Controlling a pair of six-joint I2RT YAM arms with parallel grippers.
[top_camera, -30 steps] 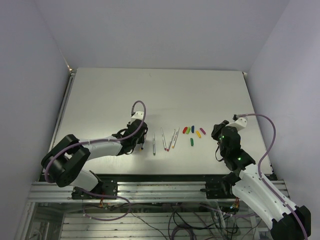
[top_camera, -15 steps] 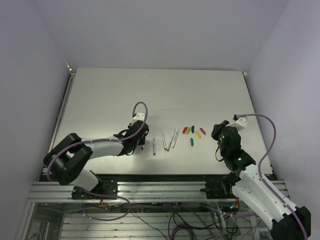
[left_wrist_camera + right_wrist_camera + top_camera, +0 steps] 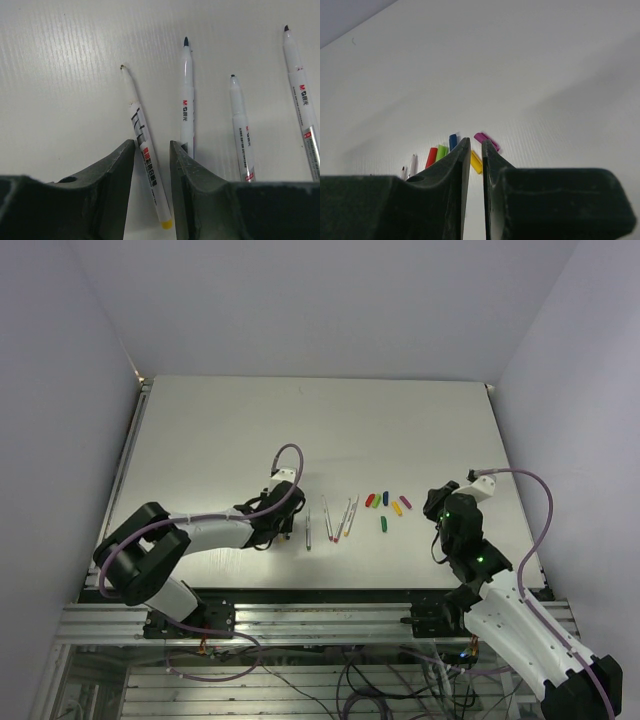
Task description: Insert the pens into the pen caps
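The pens (image 3: 327, 520) lie left of the pen caps (image 3: 371, 500) (both near the table's (image 3: 300, 430) front edge).

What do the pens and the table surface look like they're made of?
The pens look like smooth, slightly glossy white plastic: sheen, printed barrels. The table is a matte off-white sheet with fine parallel ribs, possibly corrugated plastic board.

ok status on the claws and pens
Left claw open, astride yellow pen. Right claw barely parted, empty, short of caps. Nothing blocking.
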